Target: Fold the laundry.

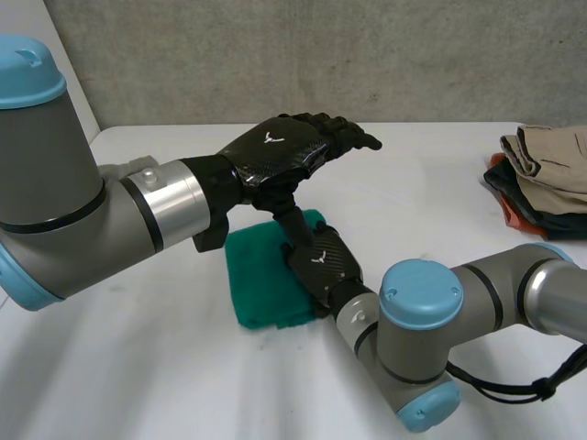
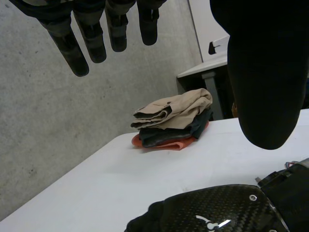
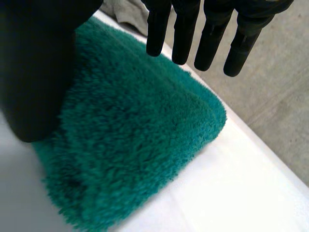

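Note:
A folded green towel (image 1: 261,280) lies on the white table (image 1: 128,367) in front of me. My right hand (image 1: 326,264) hovers over the towel's right edge. In the right wrist view its fingers (image 3: 207,34) are straight and spread above the fluffy towel (image 3: 140,140), with the thumb beside them, and they hold nothing. My left hand (image 1: 280,147) is raised above the towel's far side, palm down, open. Its straight fingers (image 2: 96,34) point toward the far right of the table, and the back of my right hand (image 2: 217,212) lies below them.
A stack of folded clothes (image 1: 546,174), beige on top of dark and orange pieces, sits at the table's far right edge, and the left wrist view shows it too (image 2: 174,121). A grey wall stands behind the table.

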Controlling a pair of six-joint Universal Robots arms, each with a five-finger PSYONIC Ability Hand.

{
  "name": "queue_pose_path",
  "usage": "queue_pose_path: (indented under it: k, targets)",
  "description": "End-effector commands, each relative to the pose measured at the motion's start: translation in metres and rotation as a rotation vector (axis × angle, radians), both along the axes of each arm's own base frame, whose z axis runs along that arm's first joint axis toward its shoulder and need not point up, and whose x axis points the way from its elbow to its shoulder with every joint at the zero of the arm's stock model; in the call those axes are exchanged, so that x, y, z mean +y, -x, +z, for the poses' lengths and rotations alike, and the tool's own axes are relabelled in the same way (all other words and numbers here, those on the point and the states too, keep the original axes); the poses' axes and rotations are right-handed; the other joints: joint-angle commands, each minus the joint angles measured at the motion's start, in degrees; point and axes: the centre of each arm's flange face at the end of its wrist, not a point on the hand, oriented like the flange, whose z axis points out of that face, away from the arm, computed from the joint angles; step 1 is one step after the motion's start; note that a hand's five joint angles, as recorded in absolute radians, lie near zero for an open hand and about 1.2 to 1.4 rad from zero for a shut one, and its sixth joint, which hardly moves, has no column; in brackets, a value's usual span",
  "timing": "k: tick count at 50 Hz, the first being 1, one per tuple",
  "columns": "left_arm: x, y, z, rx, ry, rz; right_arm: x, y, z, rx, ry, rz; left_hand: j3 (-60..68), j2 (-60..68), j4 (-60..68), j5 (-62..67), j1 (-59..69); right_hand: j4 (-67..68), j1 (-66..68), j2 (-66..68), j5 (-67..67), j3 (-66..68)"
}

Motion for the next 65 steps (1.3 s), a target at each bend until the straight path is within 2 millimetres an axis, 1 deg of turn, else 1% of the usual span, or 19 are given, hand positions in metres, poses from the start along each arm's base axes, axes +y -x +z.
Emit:
queue_pose_path:
  k: [1, 5, 9, 14, 21, 26, 29, 34, 36, 38, 40, 41, 44, 45, 49, 52, 57, 60, 65]
  targets:
    - [-0.001, 0.000, 0.000, 0.001, -0.001, 0.001, -0.008, -0.008, -0.001, -0.015, 0.016, 0.014, -1.26, -0.97, -0.67, -1.73, 0.27, 12.46, 12.32, 13.16, 14.86, 12.39]
    - [-0.001, -0.001, 0.000, 0.000, -0.002, 0.001, -0.012, -0.012, -0.002, -0.022, 0.024, 0.014, -1.26, -0.97, -0.67, -1.73, 0.27, 21.86, 21.72, 22.56, 24.26, 21.79]
    - [-0.002, -0.001, 0.001, 0.002, 0.001, 0.004, -0.018, -0.017, 0.000, -0.038, 0.040, 0.014, -1.26, -0.97, -0.67, -1.73, 0.27, 55.56, 55.42, 56.26, 57.96, 55.49]
    - [-0.004, -0.001, 0.005, 0.009, 0.013, 0.006, -0.029, -0.022, 0.018, -0.079, 0.088, 0.007, -1.09, -0.80, -0.50, -1.56, 0.44, 55.66, 55.52, 56.36, 58.06, 55.59]
    - [-0.003, -0.004, 0.024, 0.039, 0.067, 0.014, -0.082, -0.005, 0.100, -0.219, 0.259, -0.095, -1.09, -0.80, -0.50, -1.56, 0.44, 55.66, 55.52, 56.36, 58.06, 55.59]
    - [-0.001, -0.006, 0.043, 0.071, 0.121, 0.018, -0.132, 0.040, 0.169, -0.300, 0.417, -0.231, -1.09, -0.80, -0.50, -1.56, 0.44, 55.66, 55.52, 56.36, 58.06, 55.59]
    - [-0.001, -0.007, 0.051, 0.088, 0.140, 0.026, -0.153, 0.067, 0.190, -0.315, 0.471, -0.296, -1.09, -0.80, -0.50, -1.56, 0.44, 55.66, 55.52, 56.36, 58.06, 55.59]
    - [-0.002, -0.008, 0.059, 0.133, 0.134, 0.036, -0.209, 0.154, 0.208, -0.336, 0.546, -0.456, -1.09, -0.80, -0.50, -1.56, 0.44, 55.66, 55.52, 56.36, 58.06, 55.59]
    - [-0.001, -0.008, 0.060, 0.140, 0.124, 0.036, -0.223, 0.182, 0.209, -0.335, 0.562, -0.487, -1.09, -0.80, -0.50, -1.56, 0.44, 55.66, 55.52, 56.36, 58.06, 55.59]
    - [-0.002, -0.008, 0.057, 0.142, 0.106, 0.036, -0.242, 0.229, 0.207, -0.321, 0.581, -0.530, -1.09, -0.80, -0.50, -1.56, 0.44, 55.66, 55.52, 56.36, 58.06, 55.59]
    - [-0.001, -0.007, 0.056, 0.141, 0.101, 0.035, -0.252, 0.252, 0.198, -0.308, 0.569, -0.544, -1.09, -0.80, -0.50, -1.56, 0.44, 55.66, 55.52, 56.36, 58.06, 55.59]
    - [-0.001, -0.007, 0.054, 0.139, 0.096, 0.035, -0.263, 0.275, 0.180, -0.295, 0.544, -0.561, -1.09, -0.80, -0.50, -1.56, 0.44, 55.66, 55.52, 56.36, 58.06, 55.59]
    - [-0.001, -0.008, 0.050, 0.131, 0.082, 0.037, -0.279, 0.306, 0.143, -0.262, 0.492, -0.565, -1.09, -0.80, -0.50, -1.56, 0.44, 55.66, 55.52, 56.36, 58.06, 55.59]
    - [-0.001, -0.007, 0.047, 0.127, 0.074, 0.036, -0.286, 0.323, 0.118, -0.240, 0.456, -0.565, -1.09, -0.80, -0.50, -1.56, 0.44, 55.66, 55.52, 56.36, 58.06, 55.59]
    - [0.000, -0.006, 0.041, 0.118, 0.058, 0.030, -0.294, 0.358, 0.064, -0.200, 0.360, -0.523, -1.09, -0.80, -0.50, -1.56, 0.44, 55.66, 55.52, 56.36, 58.06, 55.59]
    - [0.001, -0.005, 0.038, 0.112, 0.050, 0.029, -0.295, 0.368, 0.035, -0.189, 0.304, -0.483, -0.93, -0.63, -0.33, -1.40, 0.61, 55.66, 55.52, 56.36, 58.06, 55.59]
    - [0.000, -0.004, 0.034, 0.106, 0.043, 0.030, -0.292, 0.380, 0.033, -0.177, 0.292, -0.483, -0.93, -0.63, -0.33, -1.40, 0.61, 54.05, 53.92, 54.75, 56.46, 53.99]
    - [0.000, -0.004, 0.036, 0.110, 0.050, 0.029, -0.290, 0.383, 0.044, -0.174, 0.317, -0.499, -0.76, -0.46, -0.17, -1.23, 0.77, -14.34, -14.48, -13.64, -11.94, -14.41]
    - [0.002, -0.005, 0.041, 0.119, 0.059, 0.027, -0.279, 0.382, 0.084, -0.187, 0.353, -0.543, -0.76, -0.46, -0.16, -1.23, 0.78, -14.34, -14.48, -13.64, -11.94, -14.41]
